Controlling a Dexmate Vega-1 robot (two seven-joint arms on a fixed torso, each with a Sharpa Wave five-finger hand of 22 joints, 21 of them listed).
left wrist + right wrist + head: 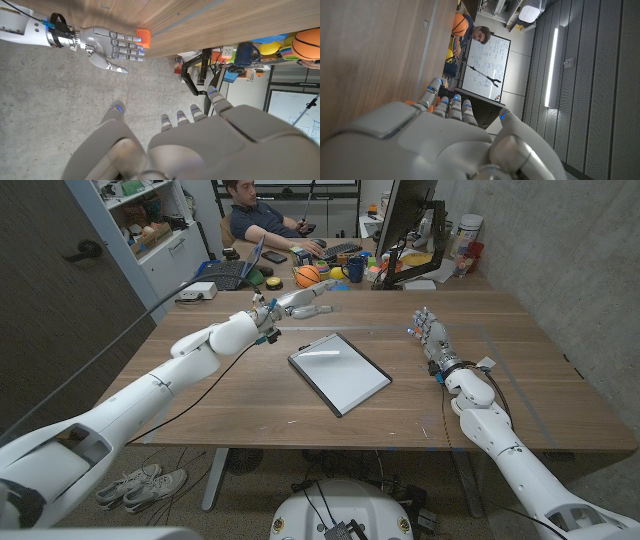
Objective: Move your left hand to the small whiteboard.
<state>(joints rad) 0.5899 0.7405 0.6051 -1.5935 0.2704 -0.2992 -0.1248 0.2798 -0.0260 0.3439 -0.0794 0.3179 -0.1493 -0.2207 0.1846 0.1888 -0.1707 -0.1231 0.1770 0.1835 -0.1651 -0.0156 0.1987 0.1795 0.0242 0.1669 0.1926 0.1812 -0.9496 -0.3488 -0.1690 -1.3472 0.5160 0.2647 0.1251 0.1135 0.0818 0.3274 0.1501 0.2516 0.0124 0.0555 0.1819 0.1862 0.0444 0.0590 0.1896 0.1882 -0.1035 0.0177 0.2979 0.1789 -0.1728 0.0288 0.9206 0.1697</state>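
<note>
The small whiteboard (340, 373) lies flat at the middle of the wooden table (220, 405), white with a dark frame and turned at an angle. My left hand (300, 300) hovers beyond the board's far left corner with fingers stretched out side by side, holding nothing and clear of the board. The left wrist view looks along the thumb side of this hand (200, 132). My right hand (428, 335) hovers edge-on to the right of the board, fingers straight and empty; it also shows as the right hand (112, 47) in the left wrist view, beside a small orange block (143, 36).
The table's far edge is crowded: a basketball (308, 275), a laptop (235, 272), a blue mug (356, 270) and a monitor (405, 220). A person (270, 220) sits behind them. Bare wood surrounds the board.
</note>
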